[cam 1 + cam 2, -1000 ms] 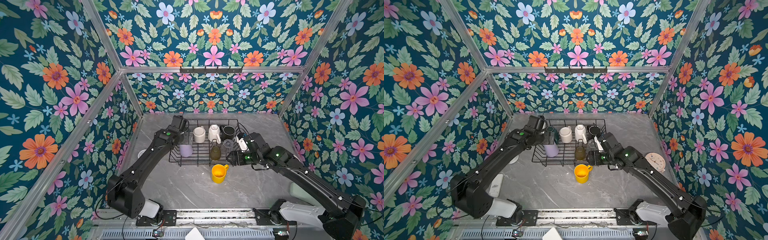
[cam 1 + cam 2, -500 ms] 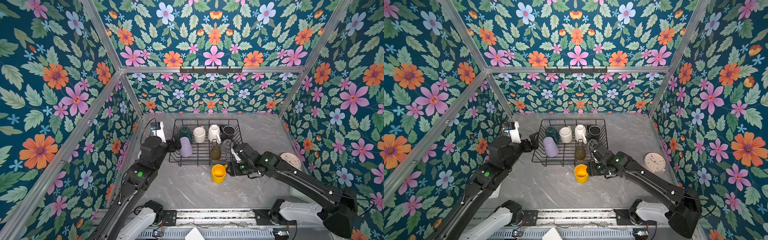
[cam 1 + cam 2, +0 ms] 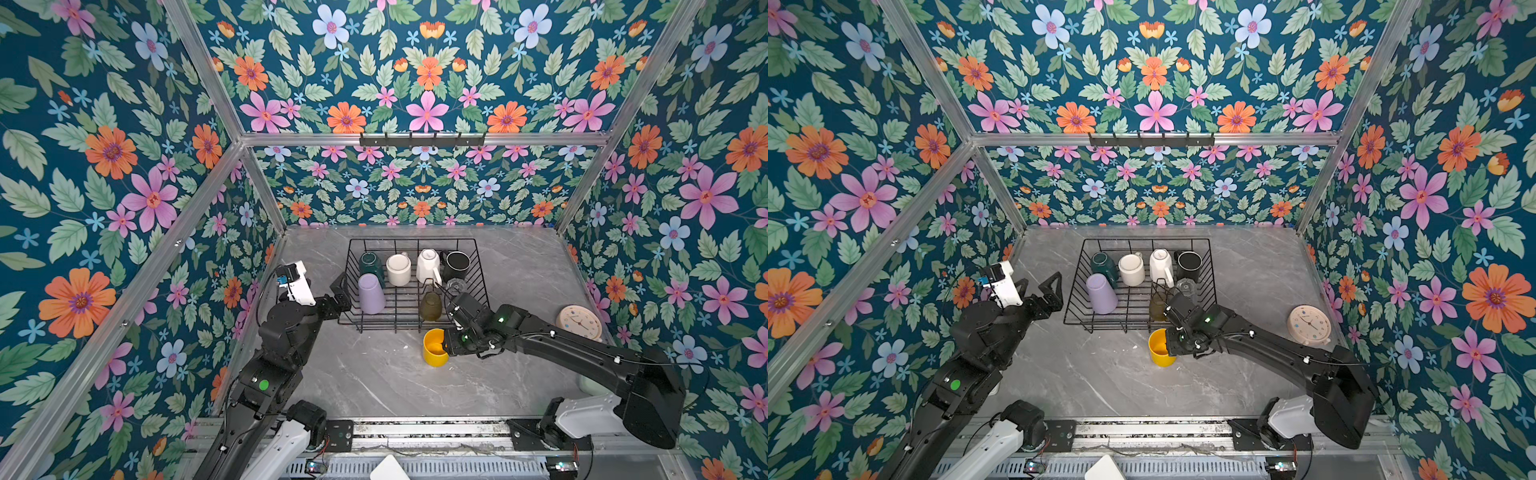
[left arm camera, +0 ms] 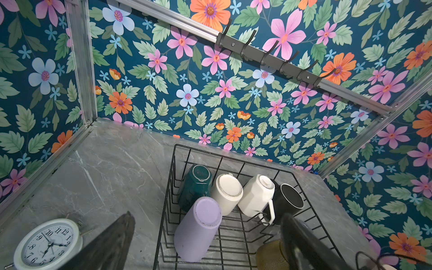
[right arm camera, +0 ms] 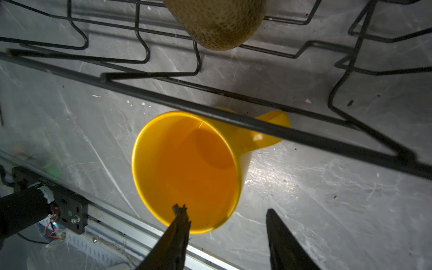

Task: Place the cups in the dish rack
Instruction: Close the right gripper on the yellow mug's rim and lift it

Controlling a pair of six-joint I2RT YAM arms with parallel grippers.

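At the right gripper, jaws parted and clamped on nothing: one finger dipped inside the mouth of an upright yellow plastic mug, the other outside its wall, with a strip of grey marble tabletop showing between finger and mug. Mug standing on that tabletop, handle on the side away from the fingers. Directly past the handle, the front rim of a large black wire dish rack. Farther ahead of the fingertips and inside the rack, a speckled olive-amber glass, and deeper beyond it a small clear glass. Off behind this gripper, alongside its forearm, a pale pink round clock. At the left gripper, fingers spread wide and empty, hovering just beside the rack's side wall. Straight ahead between those fingers, a lilac plastic tumbler leaning base-up in the rack. Beyond that, in a row, a dark teal ceramic mug, a cream mug, a white handled mug and a black mug. Down on the tabletop, outside the rack, a white round alarm clock.
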